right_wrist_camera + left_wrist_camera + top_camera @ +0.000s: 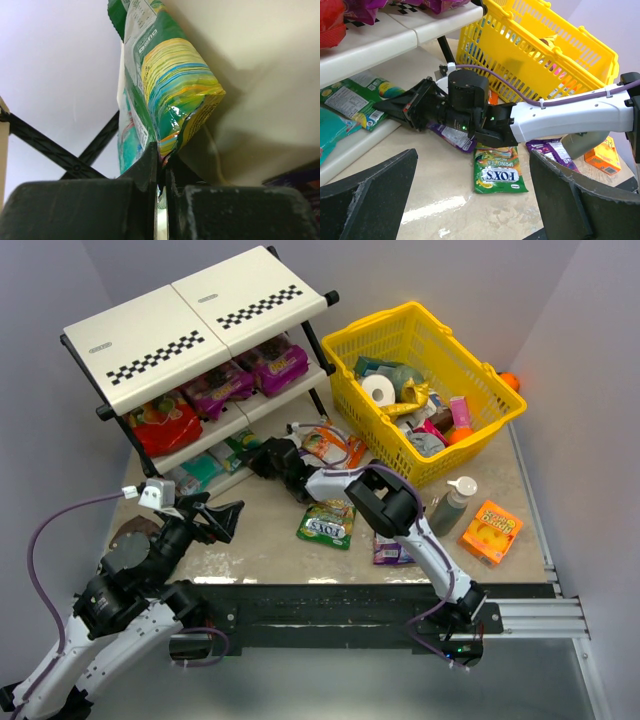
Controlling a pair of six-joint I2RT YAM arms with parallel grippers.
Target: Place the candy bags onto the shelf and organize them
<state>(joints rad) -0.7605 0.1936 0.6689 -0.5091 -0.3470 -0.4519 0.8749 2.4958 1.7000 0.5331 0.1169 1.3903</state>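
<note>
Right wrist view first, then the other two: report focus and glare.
Right wrist: green bag sharp, glare on its crimped end, right gripper dark below. Left wrist: left gripper looms dark at the bottom corners, sheen on the table. Top external: even light, shelf shadowing its lower tiers.

Right gripper point(256, 452) at the bottom tier of the shelf point(150, 325), a candy bag point(170, 85) on that tier between its jaws; the Fox's bag point(327, 522) lies on the table point(270, 545) in front of it, the basket point(478, 375) off to its right
</note>
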